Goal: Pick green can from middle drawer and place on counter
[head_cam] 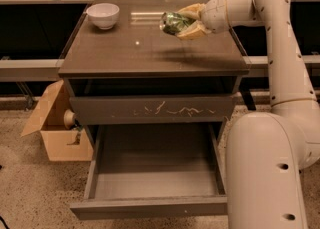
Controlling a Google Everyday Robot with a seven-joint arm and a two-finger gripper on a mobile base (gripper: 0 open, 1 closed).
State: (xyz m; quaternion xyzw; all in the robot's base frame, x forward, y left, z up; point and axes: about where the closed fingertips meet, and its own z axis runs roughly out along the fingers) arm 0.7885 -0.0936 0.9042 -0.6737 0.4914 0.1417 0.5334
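My gripper [186, 21] is shut on the green can [173, 23] and holds it on its side in the air above the right half of the counter [125, 48]. The can's shadow falls on the counter below it. The middle drawer [155, 173] is pulled wide open below, and its smooth grey inside holds nothing I can see. Above it sits the drawer front with pale scratches [150, 109].
A white bowl [103, 15] stands at the counter's back left corner. An open cardboard box [55, 128] sits on the floor left of the cabinet. My arm's large pale body [265, 168] fills the lower right, next to the open drawer.
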